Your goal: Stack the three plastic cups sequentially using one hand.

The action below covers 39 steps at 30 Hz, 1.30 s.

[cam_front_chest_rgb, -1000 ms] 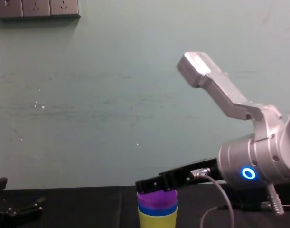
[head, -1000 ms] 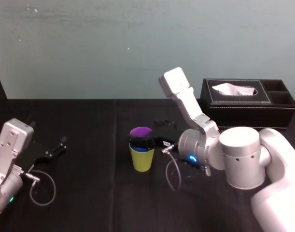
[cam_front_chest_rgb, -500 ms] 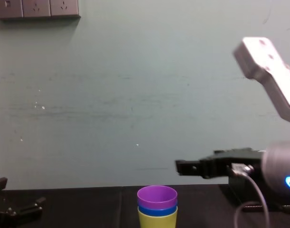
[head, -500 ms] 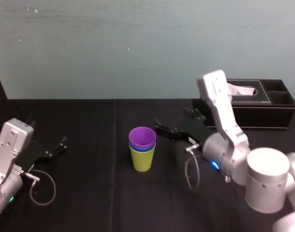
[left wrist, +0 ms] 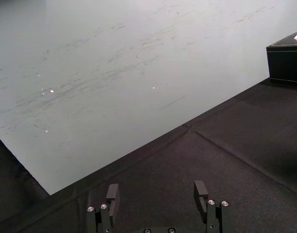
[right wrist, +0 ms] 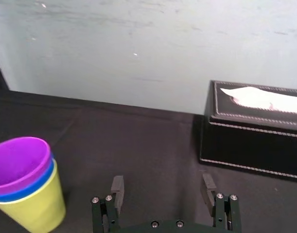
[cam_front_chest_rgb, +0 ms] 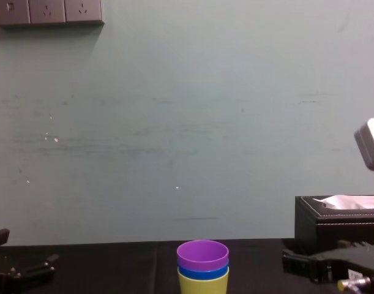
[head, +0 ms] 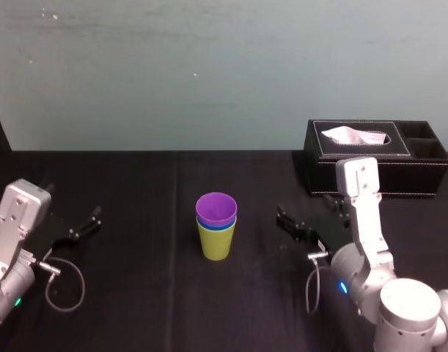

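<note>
The three cups stand nested in one upright stack near the middle of the black table (head: 136, 293). The yellow-green cup (head: 215, 246) is at the bottom. The blue cup (cam_front_chest_rgb: 202, 274) sits inside it, showing as a narrow band at the rim. The purple cup (head: 215, 209) is on top, its mouth open upward. Nothing touches the stack.

The right gripper (right wrist: 163, 187) is to the right of the stack, clear of it and low over the table. Its fingers are spread wide with nothing between them. In the right wrist view the stack sits off to one side of the fingers. The tissue box (right wrist: 255, 131) lies beyond them on the other side. In the head view this gripper lies between the stack and the box, in front of the box, and the pale arm segment rises above it. In the chest view it shows at the lower right, just in front of the box.

The left gripper (left wrist: 157, 194) rests far off at the left side of the table, well apart from the cups. Its fingers are also spread, and they hold nothing. The left wrist view looks across bare black cloth to the pale wall, with the box's corner at the frame's edge.

The box stands at the back right of the table against the wall, with white tissue showing at its slot.
</note>
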{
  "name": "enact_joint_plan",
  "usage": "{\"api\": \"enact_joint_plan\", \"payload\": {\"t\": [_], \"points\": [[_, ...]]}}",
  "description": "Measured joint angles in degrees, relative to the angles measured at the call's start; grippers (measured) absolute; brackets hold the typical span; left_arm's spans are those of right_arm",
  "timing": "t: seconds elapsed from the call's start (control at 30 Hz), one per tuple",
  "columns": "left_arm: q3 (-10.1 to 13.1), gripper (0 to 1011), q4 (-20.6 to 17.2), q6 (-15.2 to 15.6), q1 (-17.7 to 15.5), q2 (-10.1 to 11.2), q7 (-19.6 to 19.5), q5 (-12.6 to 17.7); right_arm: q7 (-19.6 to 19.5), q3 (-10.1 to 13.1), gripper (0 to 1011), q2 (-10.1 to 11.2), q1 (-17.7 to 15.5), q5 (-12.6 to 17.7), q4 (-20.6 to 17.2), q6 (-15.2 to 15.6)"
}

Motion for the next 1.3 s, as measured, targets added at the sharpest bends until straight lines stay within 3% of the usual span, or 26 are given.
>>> {"api": "enact_joint_plan", "payload": {"t": [0.23, 1.3], "points": [[0.0, 1000, 0.0, 0.0, 0.0, 0.0, 0.0, 0.0, -1.2, 0.7, 1003, -1.1, 0.0, -1.3, 1.0, 0.3], [0.0, 1000, 0.0, 0.0, 0.0, 0.0, 0.0, 0.0, -1.1, 0.5, 1003, -0.8, 0.0, -1.0, 0.9, 0.2]]}}
